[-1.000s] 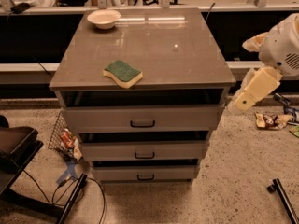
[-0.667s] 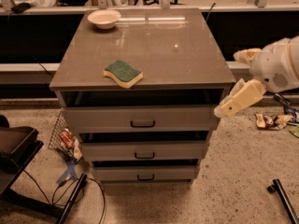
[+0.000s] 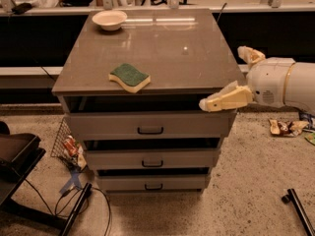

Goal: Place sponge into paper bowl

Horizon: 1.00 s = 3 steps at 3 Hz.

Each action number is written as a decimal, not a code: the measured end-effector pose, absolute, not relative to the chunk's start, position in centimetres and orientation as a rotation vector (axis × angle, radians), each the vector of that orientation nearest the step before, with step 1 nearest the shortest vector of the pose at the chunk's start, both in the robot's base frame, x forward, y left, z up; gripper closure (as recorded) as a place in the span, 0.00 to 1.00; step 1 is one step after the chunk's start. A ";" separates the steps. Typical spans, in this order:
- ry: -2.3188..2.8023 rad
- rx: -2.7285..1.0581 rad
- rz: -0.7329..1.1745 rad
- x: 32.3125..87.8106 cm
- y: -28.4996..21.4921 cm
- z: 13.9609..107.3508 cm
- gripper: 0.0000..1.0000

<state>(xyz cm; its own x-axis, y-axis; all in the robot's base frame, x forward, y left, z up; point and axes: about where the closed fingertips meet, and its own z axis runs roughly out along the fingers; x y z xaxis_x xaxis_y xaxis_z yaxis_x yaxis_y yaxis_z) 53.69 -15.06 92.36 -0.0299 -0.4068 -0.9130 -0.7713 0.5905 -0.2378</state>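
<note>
Sponge (image 3: 130, 77) lies green face up on the grey surface (image 3: 167, 48) of a three-drawer cabinet (image 3: 150, 132), near the front edge, left of centre. Paper bowl (image 3: 109, 19) stands upright at the far left corner, well apart from the sponge. Gripper (image 3: 222, 77) is at the cabinet's front right corner, well apart from both. Fingers (image 3: 226, 98) are spread: one points left along the front edge, just below the top, the other sits higher beside the right edge. White arm housing (image 3: 283, 82) enters from the right.

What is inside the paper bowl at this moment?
Nothing visible: the paper bowl, far left on the cabinet top, looks empty, though its rim hides the near inner wall. The sponge lies near the front edge; the gripper hangs open off the right front corner.
</note>
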 end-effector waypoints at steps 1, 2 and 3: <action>1.632 -0.933 0.321 55.3 -15.7 93.6 0.00; 1.651 -0.977 0.315 55.8 -14.3 93.1 0.00; 1.685 -1.046 0.357 58.1 -10.0 90.8 0.00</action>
